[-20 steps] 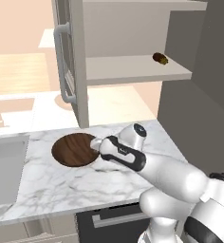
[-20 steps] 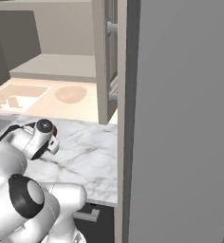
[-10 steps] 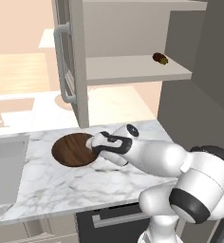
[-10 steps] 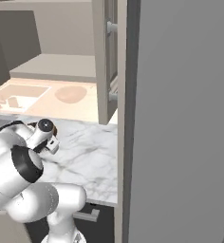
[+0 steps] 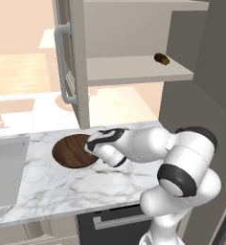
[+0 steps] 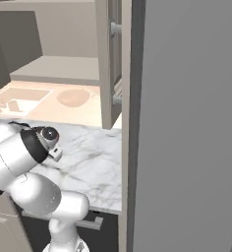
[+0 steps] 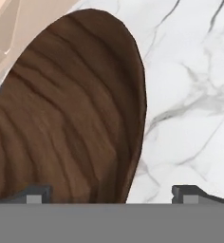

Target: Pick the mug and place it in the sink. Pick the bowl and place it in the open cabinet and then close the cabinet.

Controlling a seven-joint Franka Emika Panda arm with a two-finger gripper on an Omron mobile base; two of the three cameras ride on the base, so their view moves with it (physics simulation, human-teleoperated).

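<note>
From the left, I see the bowl (image 5: 72,150) on the marble counter (image 5: 62,186), under the open cabinet (image 5: 134,72). In my hand view, the gripper (image 7: 111,194) is wide open, one fingertip over the bowl's rim, holding nothing.

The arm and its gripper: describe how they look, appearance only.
The arm is glossy white, built of rounded, bulbous segments with black bands at the joints. The gripper shows two small dark finger tips with squared grey faces. No cables or markings visible.
</note>
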